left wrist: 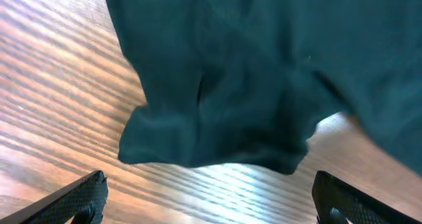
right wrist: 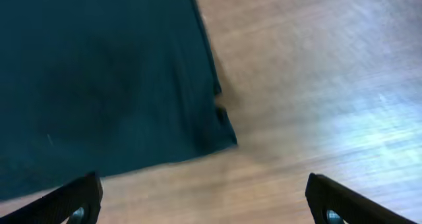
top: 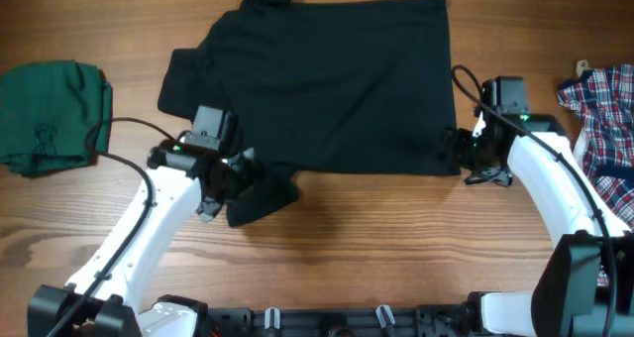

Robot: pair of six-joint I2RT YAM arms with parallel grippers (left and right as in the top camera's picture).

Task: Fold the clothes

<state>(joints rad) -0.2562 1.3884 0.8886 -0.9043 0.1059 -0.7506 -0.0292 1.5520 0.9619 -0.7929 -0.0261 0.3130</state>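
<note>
Overhead | black shirt [top: 327, 79] toward far edge | left gripper [left wrist: 210, 184], right gripper [right wrist: 203, 188] spread, empty | advise: pinch near corners evenly

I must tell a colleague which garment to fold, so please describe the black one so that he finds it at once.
On the wooden table, look at the middle. The black shirt lies spread there, the largest cloth in view. The green garment at the left and the plaid shirt at the right are coloured; only this one is plain black.
</note>
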